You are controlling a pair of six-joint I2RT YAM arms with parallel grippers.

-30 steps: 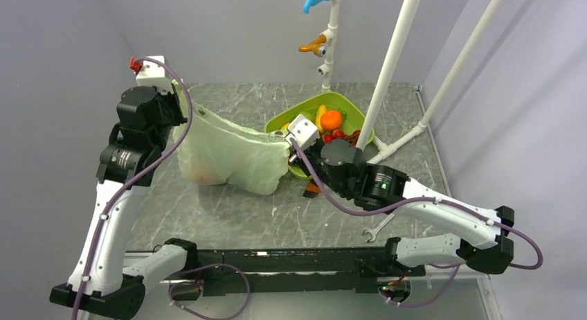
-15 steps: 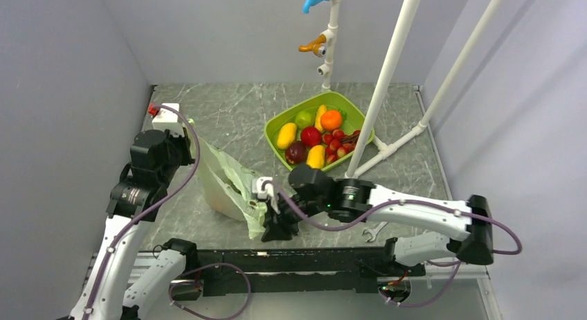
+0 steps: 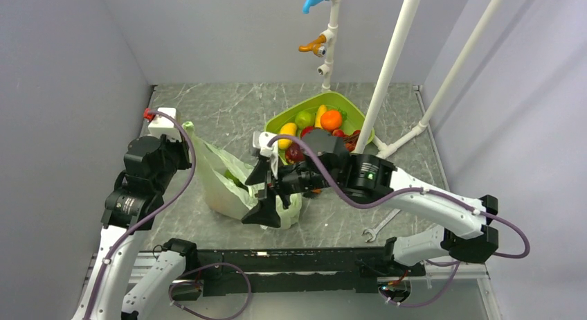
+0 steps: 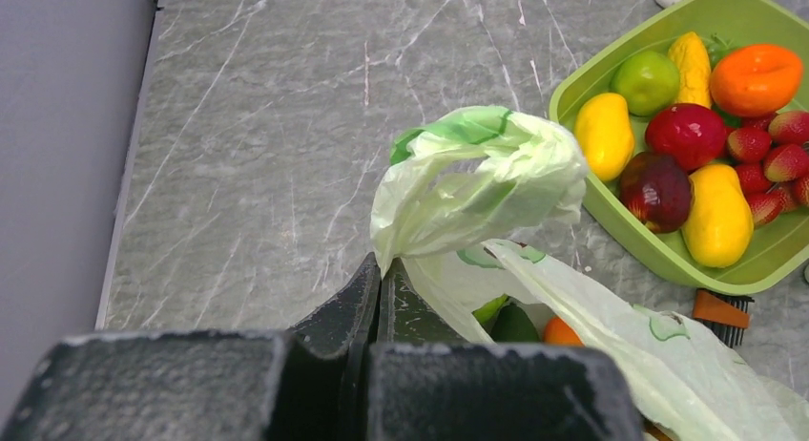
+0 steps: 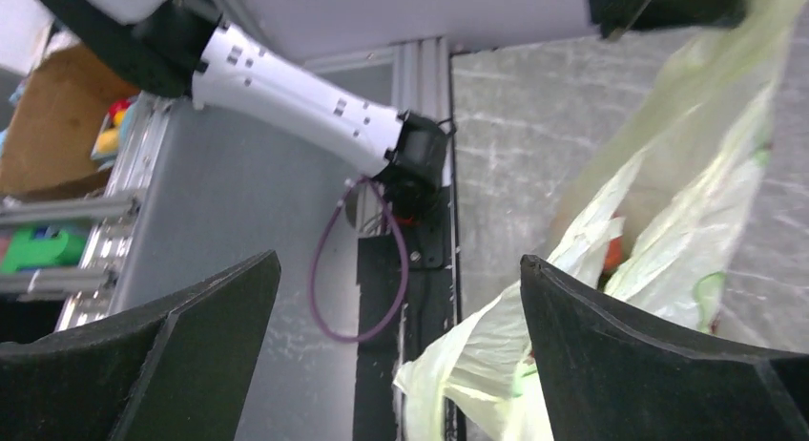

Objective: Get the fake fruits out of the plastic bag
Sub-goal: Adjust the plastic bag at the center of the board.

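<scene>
The pale-green plastic bag (image 3: 225, 188) slumps on the table left of centre, its mouth gaping. My left gripper (image 3: 184, 134) is shut on one handle loop (image 4: 477, 169), pinched at the jaws (image 4: 382, 269). Inside the plastic bag (image 4: 611, 317) I see fake fruits: a green piece (image 4: 490, 310), a dark avocado (image 4: 516, 325) and an orange one (image 4: 562, 332). My right gripper (image 3: 253, 201) hangs open over the bag's near right side. In the right wrist view its fingers (image 5: 649, 355) stand wide apart with a fold of the bag (image 5: 668, 241) by the right one and nothing gripped.
A green tray (image 3: 360, 116) at the back holds yellow, red, orange and green fruits. White pipes (image 3: 387, 70) rise beside it. A wrench (image 3: 377, 230) lies near the front edge. A small brush (image 4: 720, 312) lies beside the tray.
My right gripper has let go of the bag and opened wide, after swinging from the tray side to the bag's near side. The bag has dropped and slumped. My left gripper came lower.
</scene>
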